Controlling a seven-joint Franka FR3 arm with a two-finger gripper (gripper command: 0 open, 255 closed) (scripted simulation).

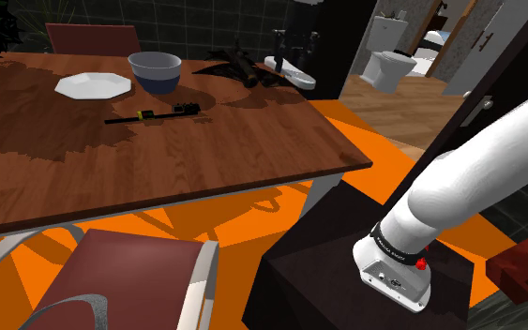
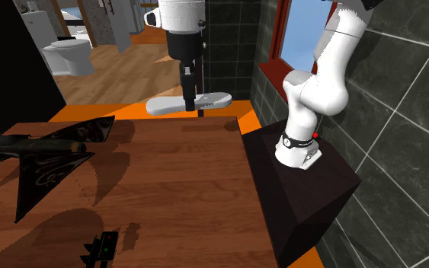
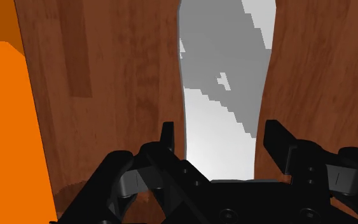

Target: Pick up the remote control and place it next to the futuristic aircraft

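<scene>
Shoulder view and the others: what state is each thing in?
gripper: closed on the remote control, holding it.
remote control: clasped, held above the table.
aircraft: resting on the table, untouched.
bowl: upright on the table.
plate: flat on the table.

A brown wooden table (image 1: 112,169) carried a white octagonal plate (image 1: 94,85) just beside a round grey-blue bowl (image 1: 155,70), with a thin black yellow-marked stick (image 1: 154,114) nearby. A dark red chair (image 1: 121,281) stood on the orange floor (image 1: 252,211).
</scene>
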